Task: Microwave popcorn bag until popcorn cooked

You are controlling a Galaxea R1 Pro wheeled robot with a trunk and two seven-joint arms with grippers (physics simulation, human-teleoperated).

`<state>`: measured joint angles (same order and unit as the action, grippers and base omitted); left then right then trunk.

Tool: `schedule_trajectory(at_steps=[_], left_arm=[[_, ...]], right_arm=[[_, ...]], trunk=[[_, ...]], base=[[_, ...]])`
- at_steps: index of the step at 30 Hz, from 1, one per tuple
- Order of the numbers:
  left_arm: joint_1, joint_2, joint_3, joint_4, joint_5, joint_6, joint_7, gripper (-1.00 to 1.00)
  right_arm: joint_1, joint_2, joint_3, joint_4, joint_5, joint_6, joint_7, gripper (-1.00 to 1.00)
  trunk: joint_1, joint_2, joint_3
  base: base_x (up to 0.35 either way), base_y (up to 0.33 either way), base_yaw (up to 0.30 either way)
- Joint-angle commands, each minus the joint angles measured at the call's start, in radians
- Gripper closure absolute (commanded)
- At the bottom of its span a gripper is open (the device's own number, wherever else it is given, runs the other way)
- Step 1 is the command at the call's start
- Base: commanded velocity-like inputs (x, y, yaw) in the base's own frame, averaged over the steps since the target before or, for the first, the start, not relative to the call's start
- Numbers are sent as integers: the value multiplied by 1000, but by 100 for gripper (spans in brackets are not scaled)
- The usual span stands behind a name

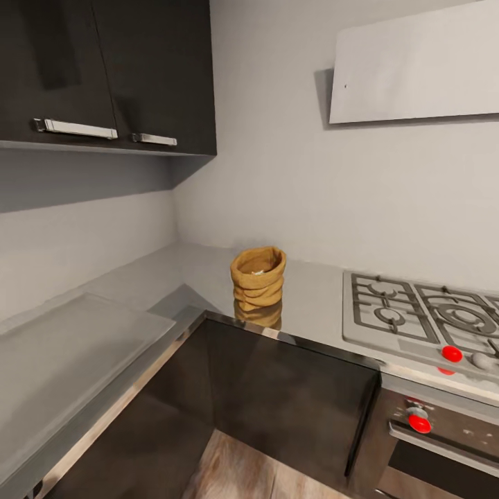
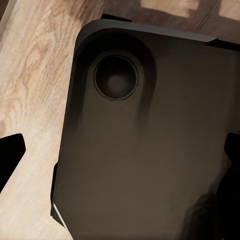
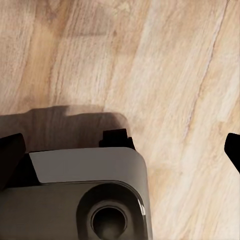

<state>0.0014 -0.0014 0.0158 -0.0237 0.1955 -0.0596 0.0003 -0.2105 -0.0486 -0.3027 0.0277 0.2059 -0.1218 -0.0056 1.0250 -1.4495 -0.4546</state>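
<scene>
The popcorn bag (image 1: 258, 277) stands upright on the desk (image 1: 315, 301), near the desk's front edge and close to the inner corner where the L-shaped surface turns; its rolled rim is open and a few pale kernels of popcorn (image 1: 258, 272) show inside (too small to make out more). Its reflection lies on the glossy surface just below it. Toward the desk's right end a gas hob (image 1: 423, 313) is set into the top, apart from the bag, with red-marked knobs (image 1: 452, 353) along its front and the steel oven (image 1: 436, 443) beneath. Dark cabinet fronts (image 1: 291, 409) run under the desk, dark wall cabinets (image 1: 104, 73) with metal handles hang above the left run, and a pale hood (image 1: 416, 66) sits on the wall over the hob. The left wrist view looks down on the robot's dark base (image 2: 150, 150) over wooden floor (image 2: 35, 75), with the left gripper (image 2: 122, 155) spread wide, its dark fingertips (image 2: 10, 152) at the frame's two sides. The right wrist view likewise shows the base's grey corner (image 3: 85, 170) on the floor, the right gripper (image 3: 122, 150) spread apart and holding nothing.
</scene>
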Motion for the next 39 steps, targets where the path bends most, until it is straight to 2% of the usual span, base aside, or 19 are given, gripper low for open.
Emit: schedule_trajectory(at_steps=[1,13,39], left_arm=[[0,0,1,-1,5,-2,1,-100],[0,0,4,-1,5,-3,4,-100],[0,4,1,-1,5,-3,2,-100]], right_arm=[[-1,0,-8,3,10,-5,0,-100],[-1,-2,-7,3,10,-3,0,-100],[-1,-1,-6,4,10,1,4,-100]], trunk=[[0,0,-1],[0,0,-1],[-100,182,81]], base=[[0,0,0],[0,0,0],[0,0,0]])
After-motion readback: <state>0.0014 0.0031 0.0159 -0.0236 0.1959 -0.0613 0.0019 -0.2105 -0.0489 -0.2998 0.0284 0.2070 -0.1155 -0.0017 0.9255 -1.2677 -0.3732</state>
